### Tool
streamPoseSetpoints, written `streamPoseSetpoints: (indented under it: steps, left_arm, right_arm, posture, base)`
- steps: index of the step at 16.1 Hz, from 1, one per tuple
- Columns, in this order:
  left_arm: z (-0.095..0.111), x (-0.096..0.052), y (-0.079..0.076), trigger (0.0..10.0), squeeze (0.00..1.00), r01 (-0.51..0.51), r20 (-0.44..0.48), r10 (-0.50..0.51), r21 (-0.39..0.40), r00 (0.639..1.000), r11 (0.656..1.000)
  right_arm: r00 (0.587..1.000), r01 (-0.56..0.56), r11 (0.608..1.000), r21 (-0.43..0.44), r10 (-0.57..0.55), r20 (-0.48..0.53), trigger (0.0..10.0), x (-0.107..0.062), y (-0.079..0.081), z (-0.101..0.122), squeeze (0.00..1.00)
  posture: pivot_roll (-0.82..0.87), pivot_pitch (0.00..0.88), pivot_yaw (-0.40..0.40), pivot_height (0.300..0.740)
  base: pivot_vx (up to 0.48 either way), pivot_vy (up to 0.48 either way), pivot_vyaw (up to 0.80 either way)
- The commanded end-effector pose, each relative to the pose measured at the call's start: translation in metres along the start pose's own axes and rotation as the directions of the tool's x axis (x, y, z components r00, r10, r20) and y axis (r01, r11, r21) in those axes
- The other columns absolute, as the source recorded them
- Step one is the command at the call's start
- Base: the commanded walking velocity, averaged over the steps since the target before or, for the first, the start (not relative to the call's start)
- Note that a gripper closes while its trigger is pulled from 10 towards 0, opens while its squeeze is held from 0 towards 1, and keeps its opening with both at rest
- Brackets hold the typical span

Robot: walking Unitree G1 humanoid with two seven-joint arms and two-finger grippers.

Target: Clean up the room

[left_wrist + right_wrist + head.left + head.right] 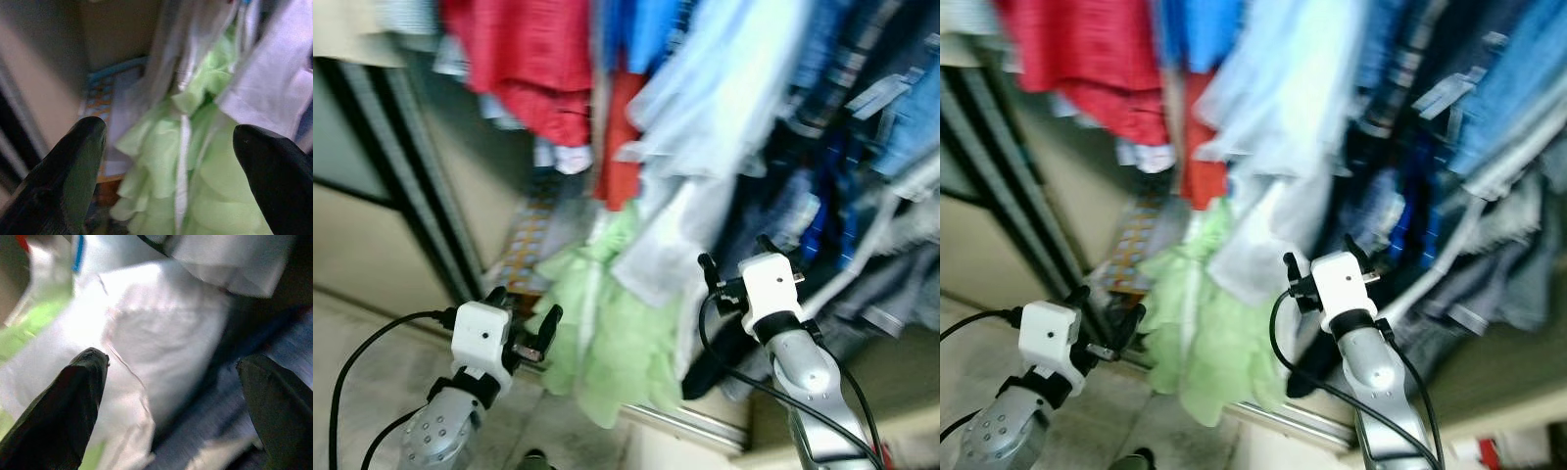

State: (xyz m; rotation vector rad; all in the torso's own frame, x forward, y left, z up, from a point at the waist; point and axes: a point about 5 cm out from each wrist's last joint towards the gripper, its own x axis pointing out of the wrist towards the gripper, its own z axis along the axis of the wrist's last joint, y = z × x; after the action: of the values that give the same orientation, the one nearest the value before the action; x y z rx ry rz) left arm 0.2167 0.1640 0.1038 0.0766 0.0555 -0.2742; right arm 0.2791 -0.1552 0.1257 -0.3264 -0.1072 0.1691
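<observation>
An open wardrobe hangs full of clothes. A light green garment [607, 333] droops low from the rail, its hem near the wardrobe's metal floor track [695, 423]. My left gripper [522, 311] is open just left of the green garment [161, 161], nothing between its fingers [78, 161]. My right gripper [737, 262] is open too, raised before a pale white garment [146, 342] and dark blue clothes [803, 225]. Red [533, 69], blue and light blue [715, 88] garments hang above.
The wardrobe's dark sliding-door frame [421, 186] stands at the left. A patterned box or basket [530, 235] sits low inside the wardrobe behind the clothes. Pale tiled floor [372, 333] lies at the lower left. Grey and denim clothes [891, 264] crowd the right.
</observation>
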Motion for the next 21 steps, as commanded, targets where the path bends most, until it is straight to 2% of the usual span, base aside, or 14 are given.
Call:
streamPoseSetpoints:
  steps: [1,2,3,5,8,11,13,15,16,17,18,19,20,21]
  left_arm:
    - [-0.006,0.0,-0.004,10.0,0.0,-0.003,-0.046,0.003,0.003,0.999,1.0]
    - [-0.008,0.0,-0.002,10.0,0.0,0.0,-0.111,0.009,0.083,0.994,0.997]
    - [-0.008,0.001,-0.002,10.0,0.0,-0.012,-0.095,0.022,0.1,0.995,0.995]
    - [-0.002,0.006,0.001,10.0,0.0,-0.083,-0.005,0.083,0.047,0.997,0.995]
    - [0.003,0.015,-0.001,10.0,0.0,-0.107,0.017,0.106,0.064,0.994,0.992]
    - [0.003,0.03,-0.006,10.0,0.0,-0.054,0.021,0.052,0.099,0.998,0.994]
    - [0.0,0.036,-0.013,10.0,0.0,-0.037,0.012,0.036,0.117,0.999,0.992]
    - [-0.009,0.031,-0.017,10.0,0.0,-0.114,-0.034,0.12,0.149,0.992,0.982]
    - [-0.014,0.027,-0.019,10.0,0.0,-0.117,-0.059,0.127,0.15,0.99,0.982]
    - [-0.019,0.021,-0.022,10.0,0.0,-0.084,-0.072,0.096,0.156,0.993,0.984]
    - [-0.024,0.017,-0.026,10.0,0.0,-0.028,-0.09,0.039,0.12,0.995,0.992]
    - [-0.032,0.006,-0.027,10.0,0.0,-0.021,-0.108,0.035,0.131,0.993,0.991]
    - [-0.039,-0.002,-0.023,10.0,0.0,-0.025,-0.134,0.043,0.129,0.99,0.991]
    - [-0.038,-0.008,-0.011,10.0,0.0,-0.093,-0.145,0.113,0.133,0.983,0.987]
  right_arm:
    - [1.0,0.007,1.0,0.007,-0.007,-0.012,10.0,0.0,-0.001,-0.003,0.0]
    - [1.0,0.006,1.0,0.007,-0.006,-0.005,10.0,0.002,0.0,-0.002,0.0]
    - [1.0,0.01,1.0,0.006,-0.01,-0.001,10.0,0.004,0.0,-0.002,0.0]
    - [0.999,0.034,0.999,0.007,-0.034,0.011,10.0,0.009,0.0,-0.003,0.0]
    - [0.997,0.07,0.998,0.0,-0.07,0.017,10.0,0.013,-0.002,-0.003,0.0]
    - [0.995,0.095,0.995,-0.007,-0.094,0.025,10.0,0.013,0.0,-0.004,0.0]
    - [0.994,0.109,0.994,-0.007,-0.109,-0.005,10.0,0.002,-0.004,-0.013,0.0]
    - [0.992,0.12,0.993,-0.008,-0.12,-0.023,10.0,-0.006,-0.012,-0.019,0.0]
    - [0.993,0.117,0.993,-0.012,-0.117,-0.028,10.0,-0.008,-0.014,-0.02,0.0]
    - [0.993,0.108,0.994,0.031,-0.106,-0.055,10.0,-0.014,-0.016,-0.024,0.0]
    - [0.993,0.104,0.99,0.093,-0.099,-0.06,10.0,-0.021,-0.017,-0.025,0.0]
    - [0.985,0.124,0.991,0.044,-0.118,-0.123,10.0,-0.033,-0.018,-0.036,0.0]
    - [0.978,0.139,0.986,0.09,-0.122,-0.172,10.0,-0.043,-0.015,-0.046,0.0]
    - [0.965,0.175,0.978,0.116,-0.147,-0.217,10.0,-0.049,-0.015,-0.05,0.0]
  posture:
    - [0.07,0.107,-0.132,0.74]
    - [0.07,0.107,-0.132,0.74]
    - [0.07,0.108,-0.115,0.74]
    - [0.08,0.102,-0.081,0.74]
    - [0.07,0.075,-0.066,0.74]
    - [0.03,0.055,-0.034,0.74]
    - [0.01,0.05,-0.021,0.74]
    - [-0.01,0.036,-0.018,0.74]
    - [-0.01,0.032,-0.017,0.74]
    - [-0.01,0.029,-0.018,0.74]
    - [-0.01,0.028,-0.019,0.74]
    - [0.0,0.028,-0.028,0.74]
    - [0.02,0.024,-0.041,0.74]
    - [0.04,0.026,-0.044,0.74]
  base:
    - [0.0,0.0,0.8]
    - [0.0,0.0,0.8]
    - [0.0,0.0,0.8]
    - [0.0,0.0,0.8]
    - [0.0,0.0,0.8]
    - [0.0,0.0,0.8]
    - [0.0,0.0,0.8]
    - [0.0,0.0,0.8]
    - [0.0,0.0,0.8]
    - [0.0,0.0,0.0]
    - [0.0,0.0,0.0]
    - [0.0,0.0,0.0]
    - [0.0,0.0,0.0]
    - [0.0,0.0,0.0]
